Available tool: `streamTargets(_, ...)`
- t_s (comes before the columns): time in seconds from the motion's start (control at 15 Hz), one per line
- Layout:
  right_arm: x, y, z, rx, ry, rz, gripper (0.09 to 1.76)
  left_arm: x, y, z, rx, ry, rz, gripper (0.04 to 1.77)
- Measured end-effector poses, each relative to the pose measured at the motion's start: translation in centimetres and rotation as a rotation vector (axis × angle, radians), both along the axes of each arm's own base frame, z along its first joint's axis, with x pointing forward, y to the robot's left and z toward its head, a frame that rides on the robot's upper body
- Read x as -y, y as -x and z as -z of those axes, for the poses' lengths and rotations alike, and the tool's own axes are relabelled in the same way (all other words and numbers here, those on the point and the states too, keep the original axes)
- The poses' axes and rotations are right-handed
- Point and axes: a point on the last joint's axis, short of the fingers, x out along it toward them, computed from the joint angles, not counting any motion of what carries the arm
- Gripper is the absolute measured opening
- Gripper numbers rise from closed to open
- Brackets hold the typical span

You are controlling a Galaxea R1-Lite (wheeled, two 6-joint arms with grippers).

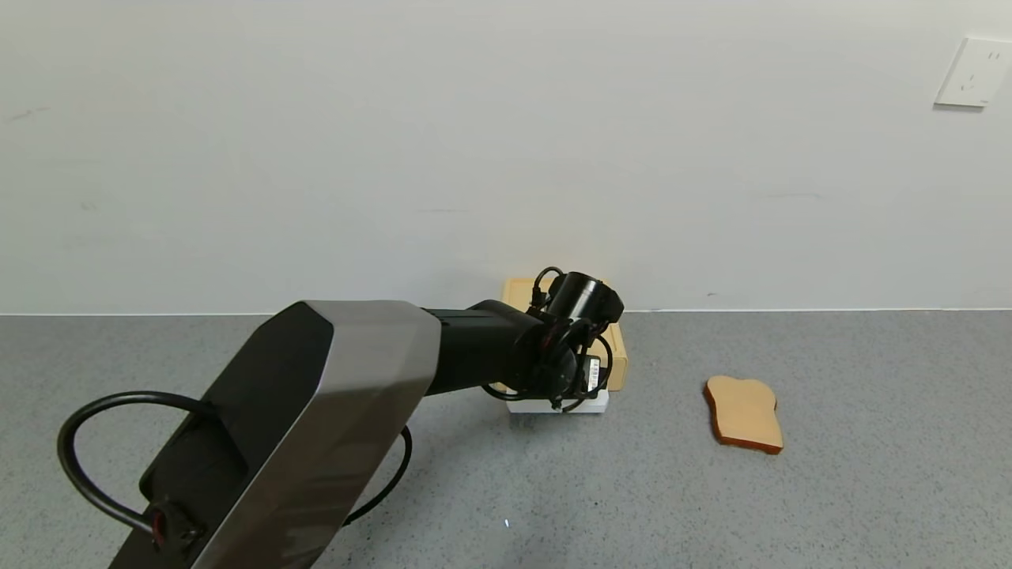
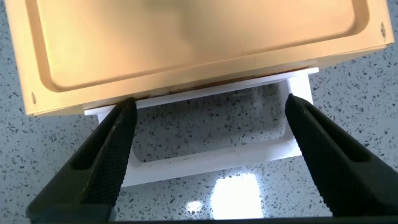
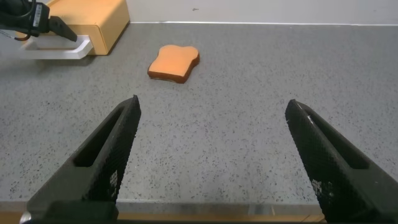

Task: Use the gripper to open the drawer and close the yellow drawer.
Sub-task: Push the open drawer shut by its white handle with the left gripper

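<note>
The pale-yellow drawer box (image 1: 619, 357) stands at the back of the table against the wall, partly hidden by my left arm. Its white loop handle (image 1: 598, 404) sticks out toward me. In the left wrist view the box top (image 2: 186, 37) fills the upper part and the handle (image 2: 205, 163) lies flat on the table; the drawer looks pushed in. My left gripper (image 2: 210, 106) is open, one finger at each end of the handle, close to the drawer front. It also shows in the head view (image 1: 563, 383). My right gripper (image 3: 212, 106) is open and empty, well above bare table.
A tan toast-shaped slice (image 1: 743, 415) lies on the grey speckled table (image 1: 830, 490) to the right of the drawer; it also shows in the right wrist view (image 3: 174, 62). A white wall rises just behind the drawer, with a socket (image 1: 972, 71) at the upper right.
</note>
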Motion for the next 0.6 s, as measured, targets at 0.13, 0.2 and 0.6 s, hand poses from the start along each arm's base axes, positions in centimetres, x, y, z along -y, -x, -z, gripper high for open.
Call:
streamTargets(0.13, 0.0, 0.0, 0.0, 0.000, 0.000, 0.000, 1.71, -0.1, 0.0, 0.0, 0.009, -0.018, -0.008, 1.72)
streamTargets(0.2, 0.0, 0.0, 0.0, 0.000, 0.000, 0.000, 1.71, -0.1, 0.0, -0.1, 0.009, -0.022, -0.008, 1.72)
streamTargets(0.6, 0.0, 0.0, 0.0, 0.000, 0.000, 0.000, 1.71, -1.9, 1.9, -4.4, -0.029, -0.062, 0.015, 1.72)
